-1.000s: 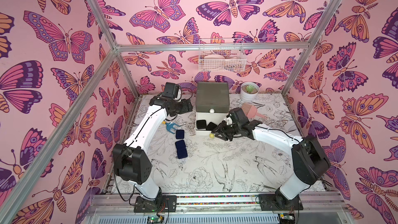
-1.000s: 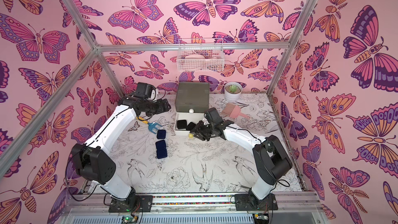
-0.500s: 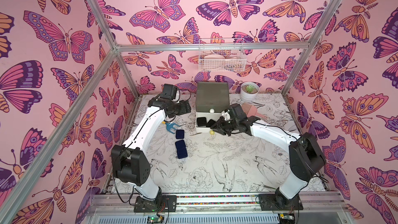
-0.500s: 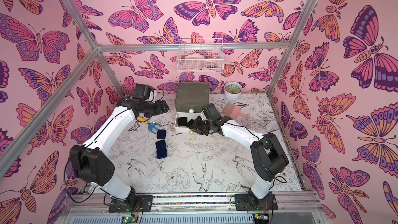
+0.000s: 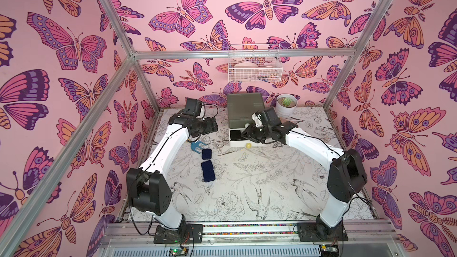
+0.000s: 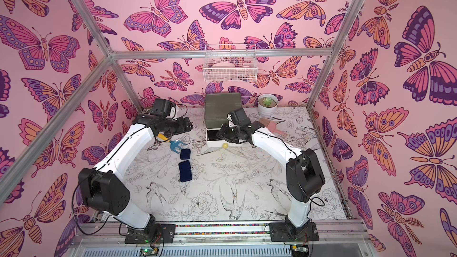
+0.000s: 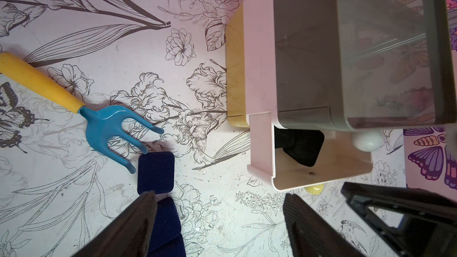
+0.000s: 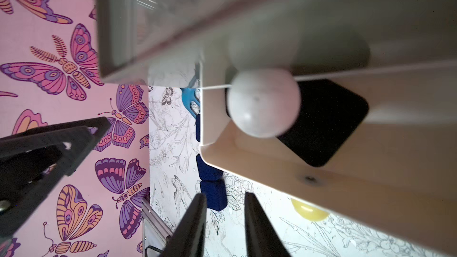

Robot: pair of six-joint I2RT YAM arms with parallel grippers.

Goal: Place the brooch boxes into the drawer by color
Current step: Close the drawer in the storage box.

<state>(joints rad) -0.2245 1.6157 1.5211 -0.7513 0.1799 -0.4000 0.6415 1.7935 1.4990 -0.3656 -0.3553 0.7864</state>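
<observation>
White drawer (image 5: 238, 142) has slid further in over the last second. The black brooch boxes (image 7: 304, 149) inside are still mostly in front of the olive tier (image 7: 358, 45), directly ahead of the right fingers (image 8: 195, 223). Those fingers are slightly parted and empty, at the drawer front; can't tell if they touch it. Drawer is still ajar, so it looks like black is sorted and the tier is being shut. Left fingers (image 7: 138, 218) are spread wide and empty. Navy brooch boxes (image 7: 155, 173) sit on the tabletop (image 7: 197, 33) just under and ahead of them, probably next.
</observation>
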